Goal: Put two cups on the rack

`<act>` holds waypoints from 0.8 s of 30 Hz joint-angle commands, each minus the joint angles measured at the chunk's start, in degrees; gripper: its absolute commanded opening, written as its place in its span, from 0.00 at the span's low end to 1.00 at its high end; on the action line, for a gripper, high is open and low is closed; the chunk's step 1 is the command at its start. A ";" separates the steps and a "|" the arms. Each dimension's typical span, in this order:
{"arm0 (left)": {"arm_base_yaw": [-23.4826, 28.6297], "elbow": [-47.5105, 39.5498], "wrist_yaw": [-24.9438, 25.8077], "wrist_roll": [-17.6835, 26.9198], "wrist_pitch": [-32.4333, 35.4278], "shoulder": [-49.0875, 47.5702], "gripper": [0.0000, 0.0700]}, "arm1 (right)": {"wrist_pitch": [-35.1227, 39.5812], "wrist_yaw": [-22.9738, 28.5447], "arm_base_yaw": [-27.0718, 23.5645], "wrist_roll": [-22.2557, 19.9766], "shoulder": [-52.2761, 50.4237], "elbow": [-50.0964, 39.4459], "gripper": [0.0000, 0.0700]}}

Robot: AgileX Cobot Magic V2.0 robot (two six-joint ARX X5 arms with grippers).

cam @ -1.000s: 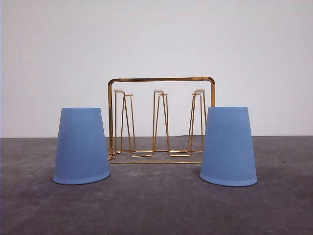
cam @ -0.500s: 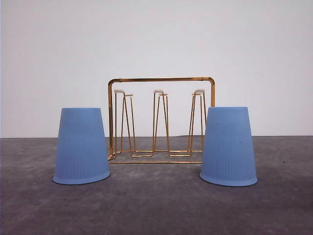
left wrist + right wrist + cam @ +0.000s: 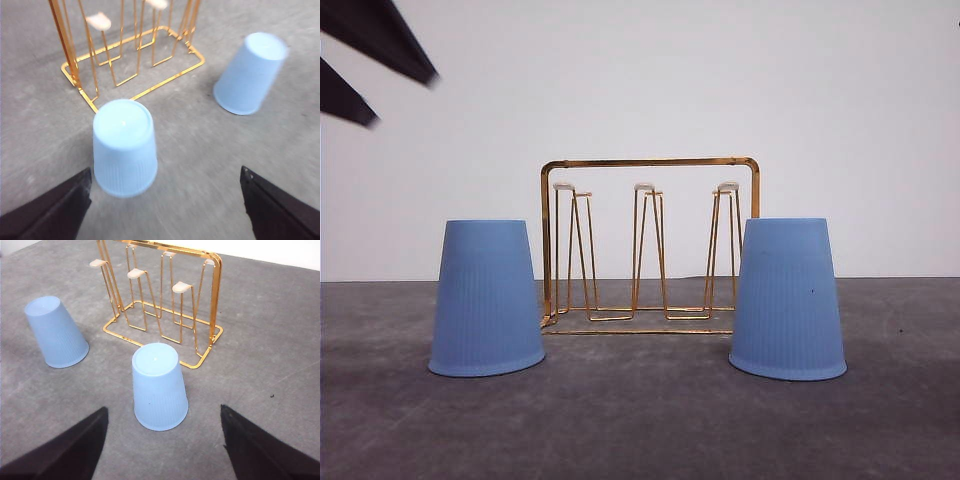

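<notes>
Two light blue ribbed cups stand upside down on the grey table, the left cup [image 3: 486,300] and the right cup [image 3: 787,300]. The gold wire rack [image 3: 650,245] stands between and behind them, its white-tipped prongs bare. My left gripper [image 3: 405,100] hangs open, high at the upper left. In the left wrist view, the left gripper [image 3: 165,172] is open above and just short of the left cup [image 3: 124,147], with the rack [image 3: 130,65] beyond. In the right wrist view, my right gripper [image 3: 164,409] is open, well short of the right cup [image 3: 159,387] and the rack [image 3: 165,300].
A plain white wall runs behind the grey table [image 3: 640,420]. Each wrist view also takes in the other cup, the right cup [image 3: 250,75] and the left cup [image 3: 55,332], off to the side on the table.
The left gripper's dark fingers have come into the front view at the upper left. The cups and rack have not moved.
</notes>
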 commanded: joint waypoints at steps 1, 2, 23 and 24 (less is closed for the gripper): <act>-0.33 0.98 -0.01 -0.60 3.83 3.00 0.80 | 0.59 0.01 0.24 -0.25 0.15 0.74 0.65; -0.33 0.98 -0.08 -0.60 6.09 4.96 0.80 | 0.59 0.01 0.24 -0.26 0.15 0.74 0.65; -0.48 0.98 -0.54 -0.60 24.49 33.90 0.79 | 0.97 -0.01 0.24 0.36 0.15 0.74 0.65; -0.49 0.98 -0.54 -0.60 24.46 34.00 0.76 | 1.22 -0.02 0.24 0.71 0.15 0.74 0.65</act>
